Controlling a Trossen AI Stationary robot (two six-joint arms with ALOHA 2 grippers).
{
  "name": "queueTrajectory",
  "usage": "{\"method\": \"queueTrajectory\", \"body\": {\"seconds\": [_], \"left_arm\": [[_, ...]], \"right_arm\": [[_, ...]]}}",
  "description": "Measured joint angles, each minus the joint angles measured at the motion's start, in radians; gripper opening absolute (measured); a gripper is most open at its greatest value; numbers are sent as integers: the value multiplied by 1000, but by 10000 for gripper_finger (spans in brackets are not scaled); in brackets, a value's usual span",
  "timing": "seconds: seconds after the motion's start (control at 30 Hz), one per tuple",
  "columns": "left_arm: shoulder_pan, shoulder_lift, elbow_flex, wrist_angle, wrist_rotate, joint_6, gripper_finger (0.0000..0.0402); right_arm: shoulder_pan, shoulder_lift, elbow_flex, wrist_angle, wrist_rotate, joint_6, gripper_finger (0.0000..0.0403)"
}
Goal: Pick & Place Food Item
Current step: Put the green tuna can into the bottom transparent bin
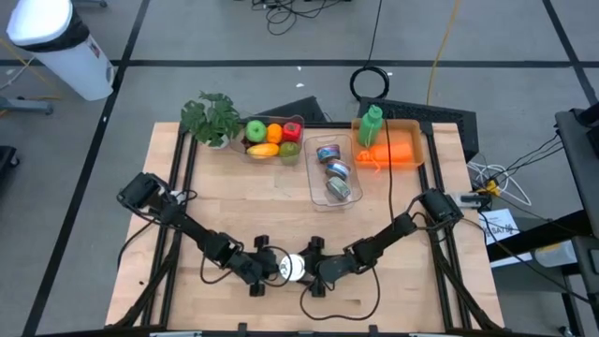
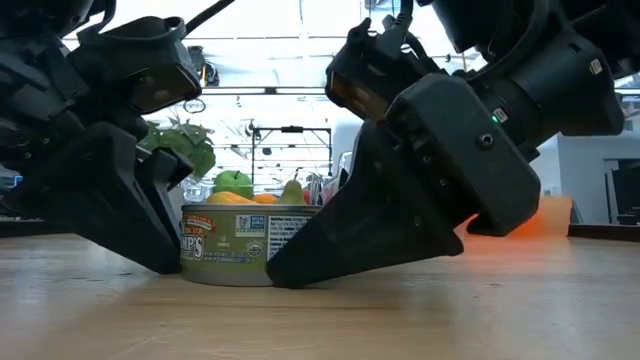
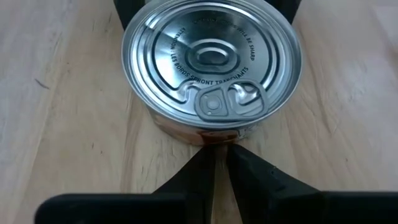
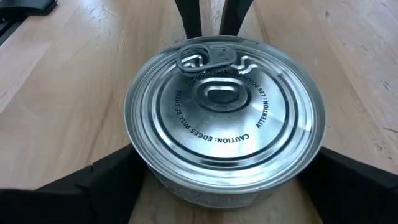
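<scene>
A low round tin can (image 1: 293,269) with a pull-tab lid (image 4: 224,118) stands upright on its base on the wooden table (image 1: 215,206), near the front edge. My left gripper (image 3: 216,165) is shut, slanting down at the can's left side wall. My right gripper (image 4: 224,155) comes from the table's right and is open. Its two fingers (image 4: 93,180) stand one on either side of the can. In the low view the can (image 2: 235,245) sits between both grippers, which hide part of its label. My left gripper's shut fingertips (image 3: 205,158) lie against the can's side wall (image 3: 208,138) on the side under the pull tab, slanting down from the table's left. The can stays upright on the table. My right gripper's fingers flank the can closely; I cannot tell whether they touch it.
At the far side stand a clear tray with several cans (image 1: 334,173), a clear tray of fruit and vegetables (image 1: 273,139), a small green plant (image 1: 213,117) and an orange bin (image 1: 402,150) with a green bottle (image 1: 372,124). Bare wood lies between these and the grippers.
</scene>
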Motion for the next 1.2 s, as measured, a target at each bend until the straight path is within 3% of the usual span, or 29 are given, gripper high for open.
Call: {"method": "queueTrajectory", "body": {"seconds": [0.17, 0.5, 0.83, 1.2], "left_arm": [[8, -1, -1, 10, 4, 28, 62], [1, -56, 3, -51, 29, 68, 62], [-82, -382, 5, -320, -241, 62, 62], [-80, -462, 5, -340, -263, 100, 62]], "right_arm": [[1, 1, -2, 15, 4, -9, 343], [1, -16, -2, -6, -1, -23, 343], [7, -197, -50, 0, 24, -59, 313], [4, -387, -90, -49, 148, -189, 310]]}}
